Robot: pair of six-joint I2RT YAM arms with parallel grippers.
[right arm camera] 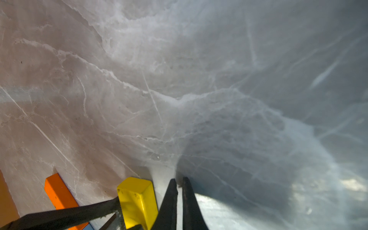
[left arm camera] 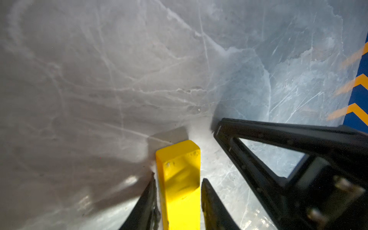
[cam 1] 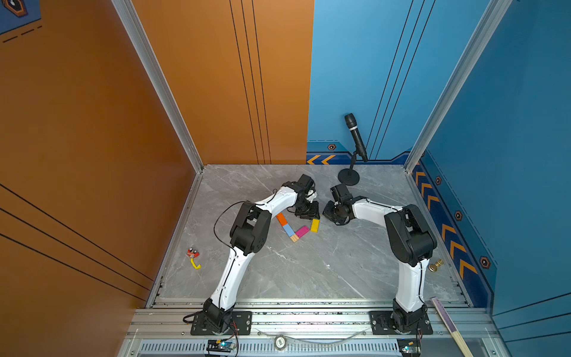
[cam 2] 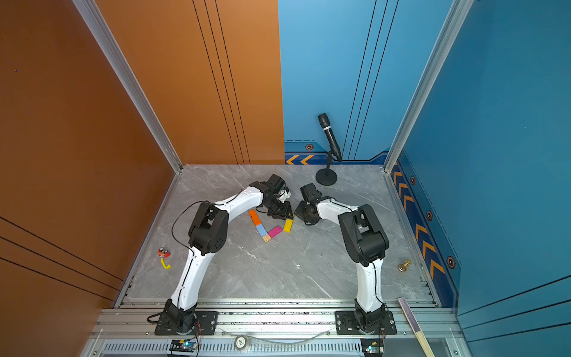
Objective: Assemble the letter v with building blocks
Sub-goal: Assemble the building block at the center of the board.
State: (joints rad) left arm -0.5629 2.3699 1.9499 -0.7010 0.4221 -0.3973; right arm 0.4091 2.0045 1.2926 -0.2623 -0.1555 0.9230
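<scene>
Yellow block (cam 1: 315, 226) partly under left gripper (left arm camera: 178, 177)

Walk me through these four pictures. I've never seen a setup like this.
These are two robot arms, the left arm and the right arm, bolted at the edge of a grey table. Two pictures look down from overhead; two come from cameras on the wrists. On the table lies a part-built V: orange block, light blue block, wood block at the point, magenta block. The left gripper straddles the yellow block, which lies flat near the magenta one. The right gripper, nearly shut, holds nothing. A microphone, a red-and-yellow gadget and a brass knob stand aside.
</scene>
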